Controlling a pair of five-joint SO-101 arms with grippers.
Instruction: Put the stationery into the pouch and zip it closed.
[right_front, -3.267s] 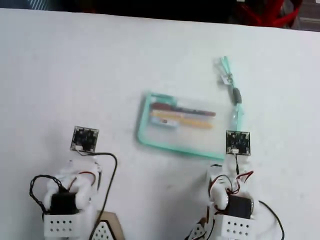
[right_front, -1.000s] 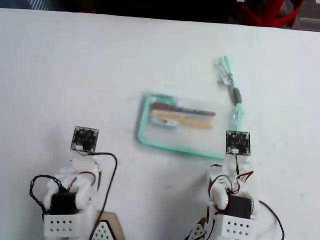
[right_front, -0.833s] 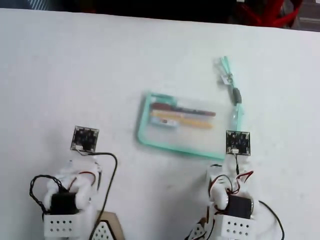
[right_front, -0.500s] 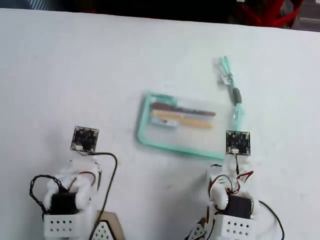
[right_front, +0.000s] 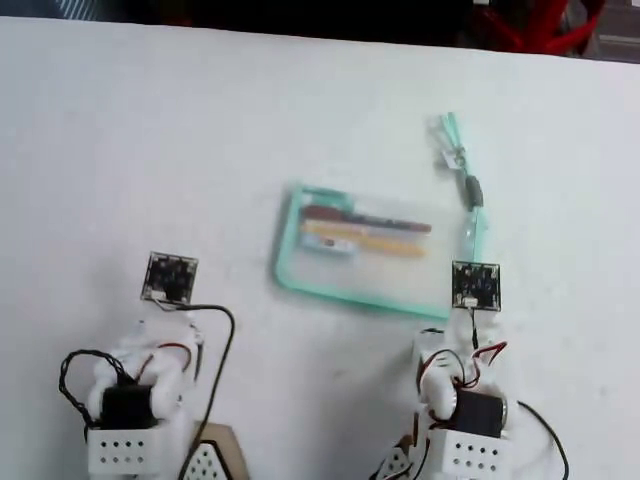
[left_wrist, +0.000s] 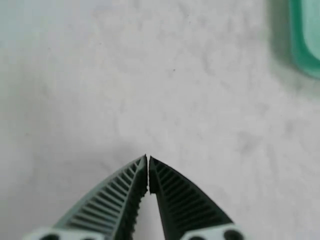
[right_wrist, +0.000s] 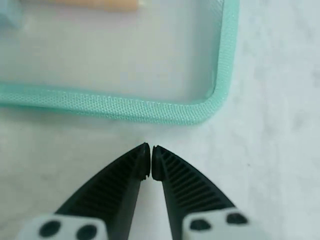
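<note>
Nothing moved since earlier frames; both arms and pouch (right_front: 360, 272) hold same places. Pouch clear, teal trim, flat at mid-worktop (right_front: 150, 130). Stationery (right_front: 365, 230) inside it: brown and yellow-orange sticks, pale blue-white block along far side. Teal strap (right_front: 458, 155) trails far-right from pouch corner. Left end effector (left_wrist: 148, 161) clenched, empty, over bare worktop left of pouch. Right end effector (right_wrist: 150, 150) clenched, empty, tips just short of pouch's near right corner, not touching.

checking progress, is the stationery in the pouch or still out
In: the coloured stationery pieces lie within the teal-edged clear pouch, seen through its clear face.
</note>
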